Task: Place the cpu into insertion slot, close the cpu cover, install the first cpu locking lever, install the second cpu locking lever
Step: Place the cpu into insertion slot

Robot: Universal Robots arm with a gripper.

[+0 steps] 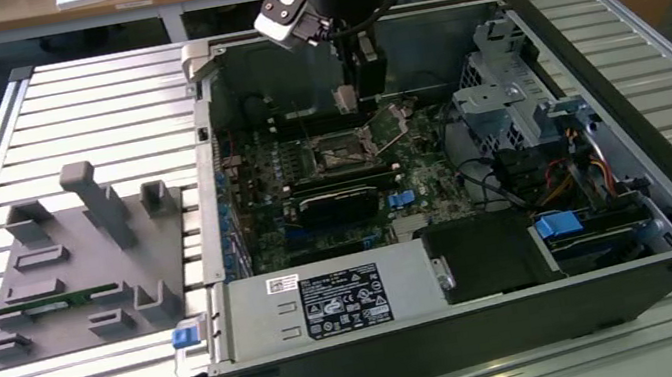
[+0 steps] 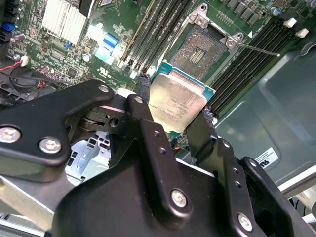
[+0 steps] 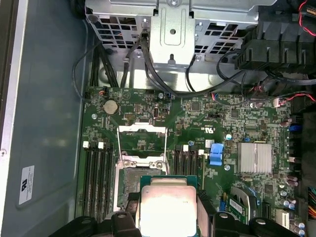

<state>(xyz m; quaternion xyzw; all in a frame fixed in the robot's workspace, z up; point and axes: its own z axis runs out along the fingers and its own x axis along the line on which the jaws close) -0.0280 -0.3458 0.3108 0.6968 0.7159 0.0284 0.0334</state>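
We see the claw (image 2: 177,102) clamped on the cpu (image 2: 174,93), with a black finger (image 2: 144,88) pressed against each of two opposite edges and the silvery top facing the camera in both wrist views. The chip is held in the air over the motherboard (image 3: 222,128), not seated. In the first wrist view it partly overlaps one edge of the insertion slot (image 3: 131,178). The slot is bare, with its dark centre and contact field showing clearly in the second wrist view. The cpu cover (image 3: 140,129) is flipped open on the far side of the slot from the chip, and green board shows through its window. A thin metal lever (image 2: 257,49) juts free from one corner of the slot, across the long black memory slots (image 2: 247,66). In the exterior view the claw hangs down inside the open computer case (image 1: 467,330), near the back wall and just above the slot area. The case lies on its side on a slatted worktop (image 1: 93,105). A grey fixture block (image 1: 84,259) sits beside it on the exterior view's left.
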